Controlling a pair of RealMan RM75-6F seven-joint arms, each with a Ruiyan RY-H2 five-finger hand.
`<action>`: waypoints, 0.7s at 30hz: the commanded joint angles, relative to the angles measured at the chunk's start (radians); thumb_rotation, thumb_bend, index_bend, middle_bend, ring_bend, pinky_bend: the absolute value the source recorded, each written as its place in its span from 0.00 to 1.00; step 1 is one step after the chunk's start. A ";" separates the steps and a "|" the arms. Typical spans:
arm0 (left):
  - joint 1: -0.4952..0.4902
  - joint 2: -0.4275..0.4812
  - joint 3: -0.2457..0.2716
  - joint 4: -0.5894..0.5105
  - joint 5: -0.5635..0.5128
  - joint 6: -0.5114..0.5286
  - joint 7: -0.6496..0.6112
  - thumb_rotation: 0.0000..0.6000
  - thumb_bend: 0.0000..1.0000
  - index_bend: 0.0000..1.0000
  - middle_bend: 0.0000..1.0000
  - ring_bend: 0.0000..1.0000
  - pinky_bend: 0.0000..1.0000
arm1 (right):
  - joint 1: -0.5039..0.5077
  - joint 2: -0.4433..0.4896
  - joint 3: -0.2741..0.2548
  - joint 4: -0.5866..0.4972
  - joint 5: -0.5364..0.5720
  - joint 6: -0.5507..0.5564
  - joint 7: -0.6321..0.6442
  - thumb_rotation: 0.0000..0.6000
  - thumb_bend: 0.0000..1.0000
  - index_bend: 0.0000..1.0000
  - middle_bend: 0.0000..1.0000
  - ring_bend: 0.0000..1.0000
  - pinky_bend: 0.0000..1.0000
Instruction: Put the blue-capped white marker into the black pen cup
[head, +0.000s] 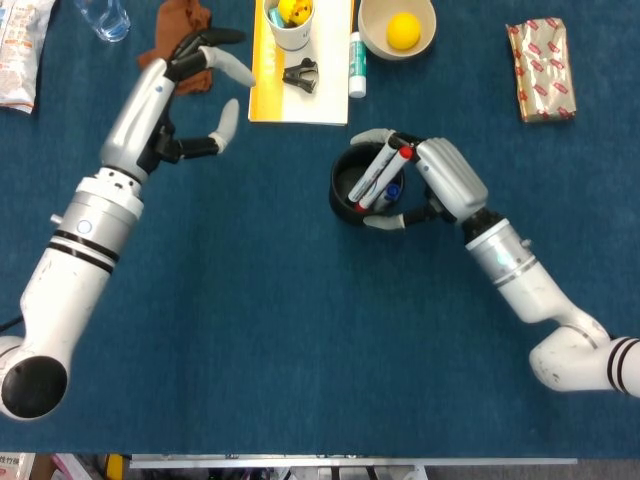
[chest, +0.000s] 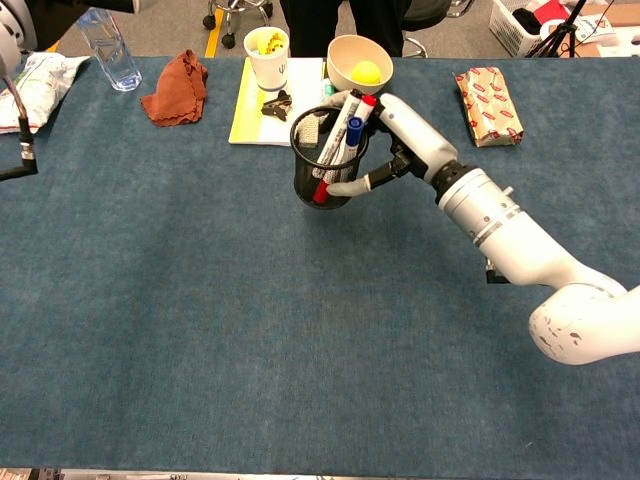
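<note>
The black mesh pen cup (head: 366, 192) (chest: 326, 166) is held just above the blue cloth with my right hand (head: 432, 183) (chest: 398, 140) gripping its right side. Inside it lean a blue-capped white marker (chest: 352, 134) (head: 392, 190) and a red-capped white marker (head: 383, 171) (chest: 338, 134). My left hand (head: 190, 95) hovers far to the left near the brown cloth, fingers spread and holding nothing; the chest view shows only part of it.
At the back lie a yellow book (head: 264, 70) with a black clip (head: 300, 75), a white cup (head: 288, 22), a glue stick (head: 357, 64), a bowl holding a yellow ball (head: 402, 30), a brown cloth (chest: 177, 95), a water bottle (chest: 107, 44) and a wrapped packet (head: 541, 69).
</note>
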 joint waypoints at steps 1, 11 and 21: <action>0.003 0.005 0.001 -0.001 -0.004 -0.002 0.002 1.00 0.50 0.41 0.17 0.07 0.17 | -0.009 -0.009 -0.009 0.016 0.002 -0.007 0.011 1.00 0.00 0.43 0.56 0.51 0.45; 0.011 0.010 0.009 0.000 0.004 -0.013 0.009 1.00 0.50 0.41 0.17 0.07 0.17 | -0.036 -0.030 -0.037 0.071 -0.004 -0.025 0.044 1.00 0.00 0.43 0.56 0.51 0.45; 0.020 0.011 0.022 -0.002 0.019 -0.015 0.017 1.00 0.50 0.41 0.17 0.07 0.17 | -0.064 -0.038 -0.069 0.108 -0.026 -0.024 0.058 1.00 0.00 0.43 0.56 0.51 0.45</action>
